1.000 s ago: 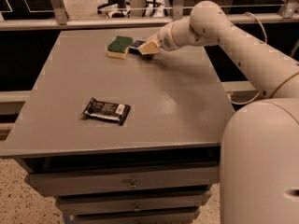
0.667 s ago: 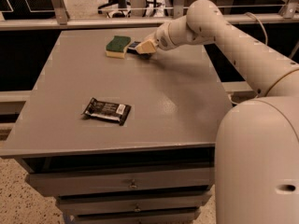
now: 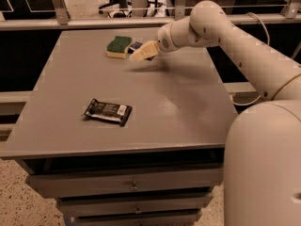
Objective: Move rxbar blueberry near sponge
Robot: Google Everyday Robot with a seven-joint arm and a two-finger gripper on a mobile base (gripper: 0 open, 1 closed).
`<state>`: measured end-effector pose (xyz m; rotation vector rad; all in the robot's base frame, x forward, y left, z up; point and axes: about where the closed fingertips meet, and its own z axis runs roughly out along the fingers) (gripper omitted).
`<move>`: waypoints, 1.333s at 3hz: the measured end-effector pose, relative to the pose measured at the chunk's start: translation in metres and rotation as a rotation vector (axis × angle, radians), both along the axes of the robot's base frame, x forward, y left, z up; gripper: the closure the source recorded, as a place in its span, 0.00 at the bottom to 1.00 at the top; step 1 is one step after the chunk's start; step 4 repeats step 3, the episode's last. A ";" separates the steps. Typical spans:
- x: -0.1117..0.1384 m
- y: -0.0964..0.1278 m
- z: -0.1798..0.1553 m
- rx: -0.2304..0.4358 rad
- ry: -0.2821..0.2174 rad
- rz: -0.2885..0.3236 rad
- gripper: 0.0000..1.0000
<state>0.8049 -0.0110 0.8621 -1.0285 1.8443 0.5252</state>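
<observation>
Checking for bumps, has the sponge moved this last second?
Yes. The sponge has shifted slightly left by the far edge of the table; the gripper is beside it, at the rxbar blueberry.

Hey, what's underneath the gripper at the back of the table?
The gripper hangs beside the sponge, partly covering the rxbar blueberry. Only the bar's blue end by the sponge and a dark corner past the gripper show; the middle is covered, and whether they touch is hidden.

Arm (image 3: pixel 244 48): smooth cream-white shells, bulbous joints, small dark dots (screws, perhaps).
Cable (image 3: pixel 258 20): thin, pale, looping behind the arm.
Base (image 3: pixel 263 168): big rounded off-white body.
Gripper (image 3: pixel 140 54): cream wedge above the counter's (image 3: pixel 188 107) far end.
</observation>
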 end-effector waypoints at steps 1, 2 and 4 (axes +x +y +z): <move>-0.023 -0.047 0.010 0.111 -0.055 -0.010 0.00; -0.042 -0.104 0.017 0.143 -0.129 -0.034 0.00; -0.042 -0.104 0.017 0.143 -0.129 -0.034 0.00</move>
